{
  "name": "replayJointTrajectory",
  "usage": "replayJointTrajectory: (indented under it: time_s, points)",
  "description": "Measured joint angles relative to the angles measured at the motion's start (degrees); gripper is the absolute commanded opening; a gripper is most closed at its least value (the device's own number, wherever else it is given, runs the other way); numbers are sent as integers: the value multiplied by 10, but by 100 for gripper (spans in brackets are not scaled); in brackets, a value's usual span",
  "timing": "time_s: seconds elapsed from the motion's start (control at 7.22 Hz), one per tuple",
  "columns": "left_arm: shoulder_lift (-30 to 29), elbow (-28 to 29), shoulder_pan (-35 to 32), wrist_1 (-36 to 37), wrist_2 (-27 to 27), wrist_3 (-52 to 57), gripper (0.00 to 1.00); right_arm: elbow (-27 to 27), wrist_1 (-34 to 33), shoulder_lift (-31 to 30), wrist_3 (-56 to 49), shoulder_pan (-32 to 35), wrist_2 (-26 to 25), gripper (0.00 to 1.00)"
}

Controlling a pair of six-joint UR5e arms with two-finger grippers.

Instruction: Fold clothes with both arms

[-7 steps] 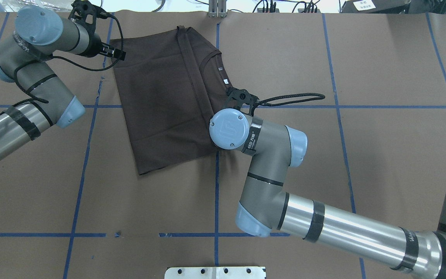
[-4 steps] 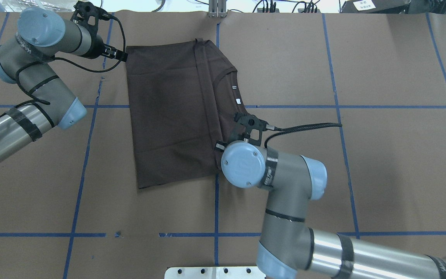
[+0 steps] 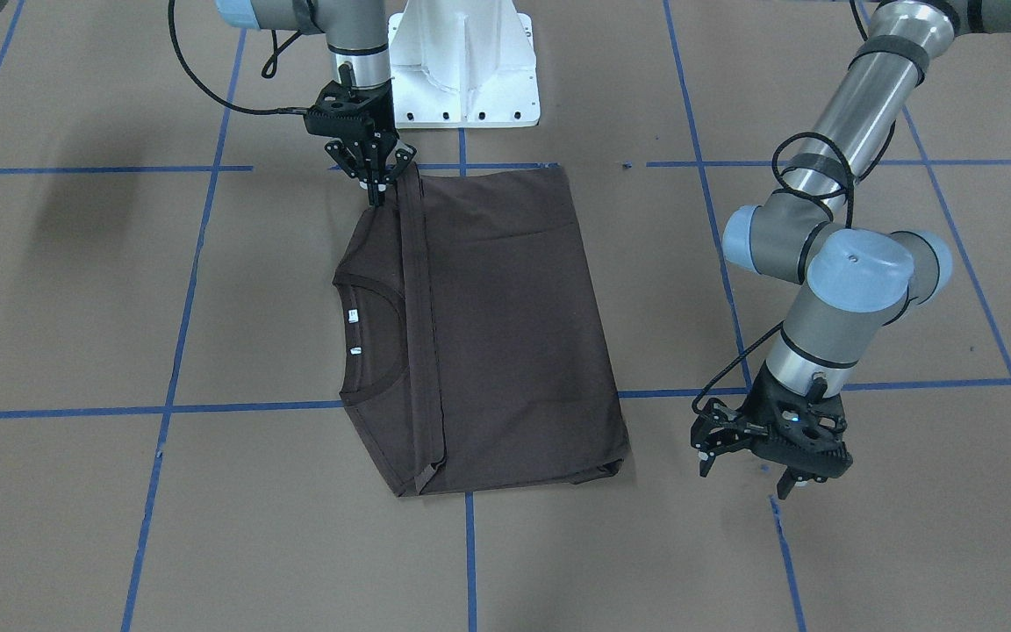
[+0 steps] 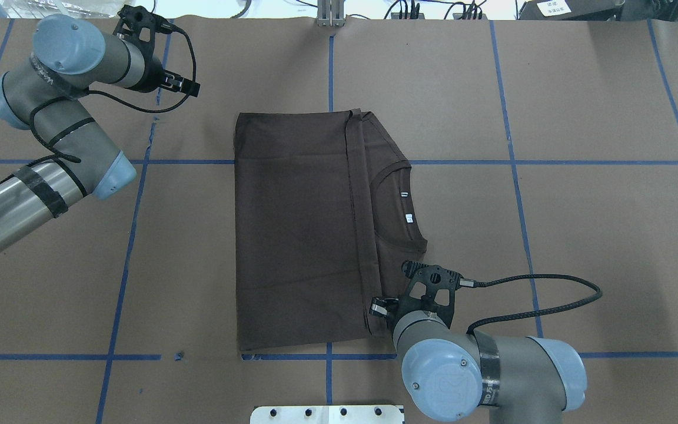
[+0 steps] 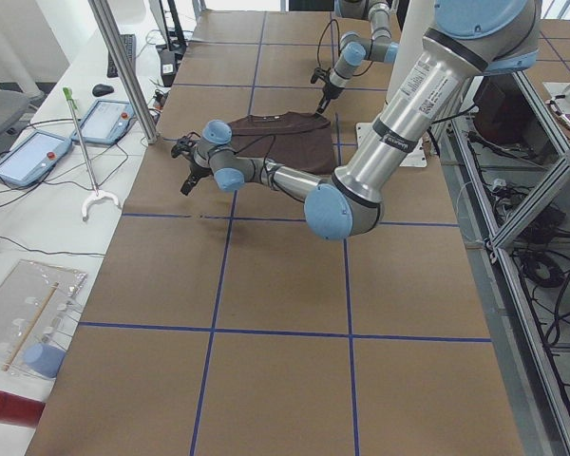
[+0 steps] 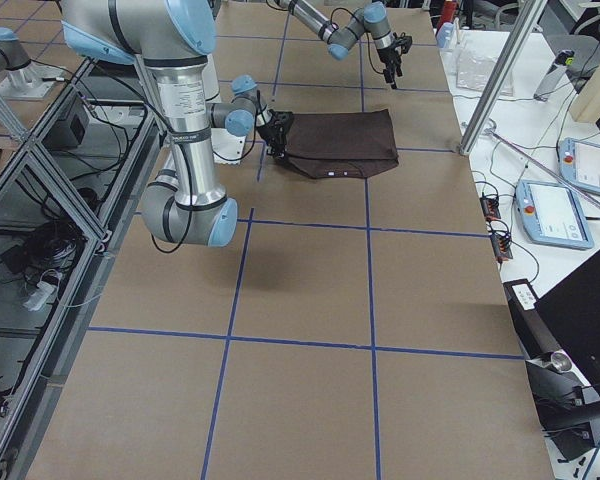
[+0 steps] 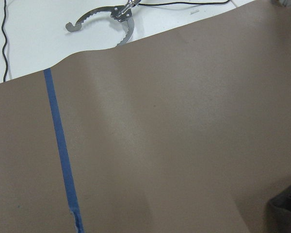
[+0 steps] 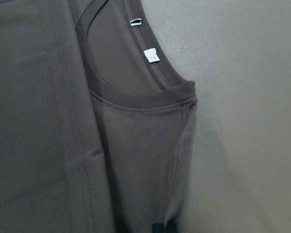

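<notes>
Right jaws seemingly pinching T-shirt (image 4: pixel 298 235), blue-taped brown table (image 4: pixel 610 235)

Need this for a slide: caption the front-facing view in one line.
Right arm's fingers pinch a corner of the folded brown T-shirt; left arm's fingers hang open beside it, off the cloth.

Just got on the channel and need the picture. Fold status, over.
Left pincer open, off the cloth. Right pincer shut on a corner of the T-shirt. Shirt flat, part folded, collar showing. No obstruction seen near it.
</notes>
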Motion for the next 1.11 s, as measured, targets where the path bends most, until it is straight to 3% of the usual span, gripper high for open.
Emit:
replayJointTrajectory:
  time_s: [0.14,0.55,1.11]
  points:
    - [0,-1,0,0,0,-1,100,5,-1,-7,6,-10,-7,100]
    - [0,-4,0,0,0,-1,100,17,-23,-10,-18,-28,-24,100]
    - [2,-6,0,0,0,-1,100,17,11,-8,-181,-51,-34,100]
